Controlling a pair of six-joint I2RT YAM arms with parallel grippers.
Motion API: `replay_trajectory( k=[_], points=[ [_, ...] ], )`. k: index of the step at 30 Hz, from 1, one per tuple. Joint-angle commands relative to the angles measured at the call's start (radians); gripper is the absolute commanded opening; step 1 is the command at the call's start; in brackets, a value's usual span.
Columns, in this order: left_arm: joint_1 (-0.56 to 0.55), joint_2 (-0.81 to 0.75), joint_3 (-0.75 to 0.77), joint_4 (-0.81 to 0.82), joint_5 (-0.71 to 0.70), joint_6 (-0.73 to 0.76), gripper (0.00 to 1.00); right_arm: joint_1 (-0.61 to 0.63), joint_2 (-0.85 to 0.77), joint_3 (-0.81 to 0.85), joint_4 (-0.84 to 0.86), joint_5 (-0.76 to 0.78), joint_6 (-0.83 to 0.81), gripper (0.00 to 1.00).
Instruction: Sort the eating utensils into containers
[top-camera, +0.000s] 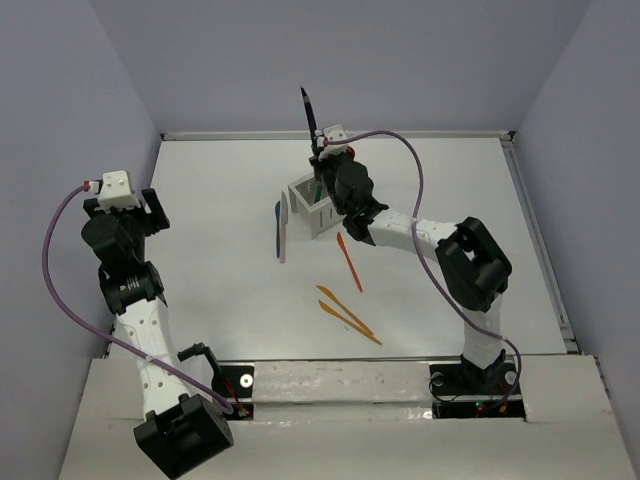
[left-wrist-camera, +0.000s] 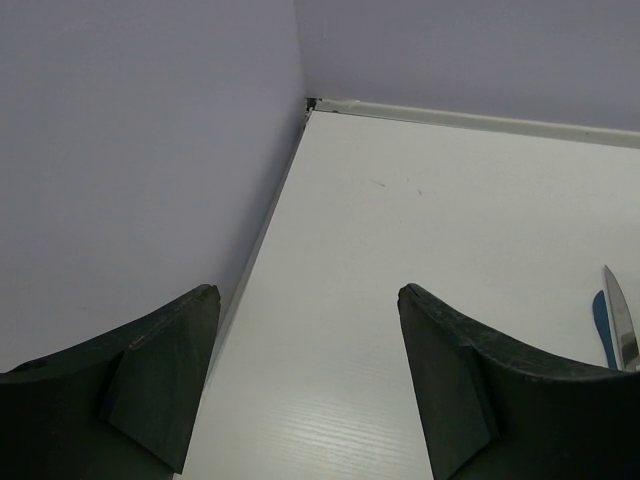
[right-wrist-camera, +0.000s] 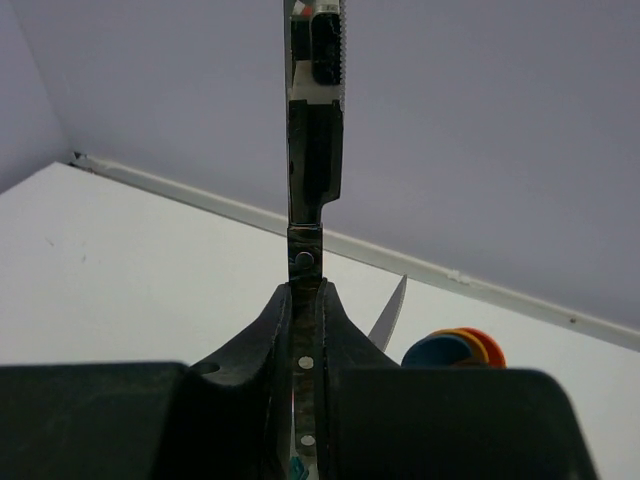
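Tabletop with two robot arms. The right gripper (right-wrist-camera: 305, 310) is clamped on a slim metal knife (right-wrist-camera: 315, 160) with a dark riveted handle and holds it upright over the small white slotted two-compartment caddy (top-camera: 300, 200), apparently to lower it into a compartment. Rounded teal and orange spoon ends (right-wrist-camera: 455, 348) already stand there. Three orange utensils (top-camera: 349, 262) and a blue and grey pair (top-camera: 281, 228) lie unsorted on the white table (top-camera: 220, 200). The left gripper (left-wrist-camera: 305, 300) hangs spread and empty near the left wall, out of the way.

The caddy's (top-camera: 306, 210) right part is covered by the right gripper (top-camera: 321, 168). Above the caddy, the knife's (right-wrist-camera: 305, 190) tip is cropped at the wrist view's top and its handle shows between the fingers (right-wrist-camera: 262, 345). Left of the caddy, two utensils (left-wrist-camera: 620, 320) are cut off in the left wrist view.
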Motion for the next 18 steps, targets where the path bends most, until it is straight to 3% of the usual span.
replay_trajectory(
  k=[1,11,18],
  points=[
    [0.008,0.0,-0.015,0.058,0.012,0.009,0.83,0.006,0.014,-0.042,0.189,-0.036,0.029,0.0],
    [0.008,-0.002,-0.02,0.062,0.015,0.009,0.83,0.006,0.049,-0.212,0.236,-0.053,0.161,0.0],
    [0.009,-0.011,-0.023,0.064,0.015,0.01,0.83,0.006,0.106,-0.214,0.234,-0.07,0.149,0.0]
  ],
)
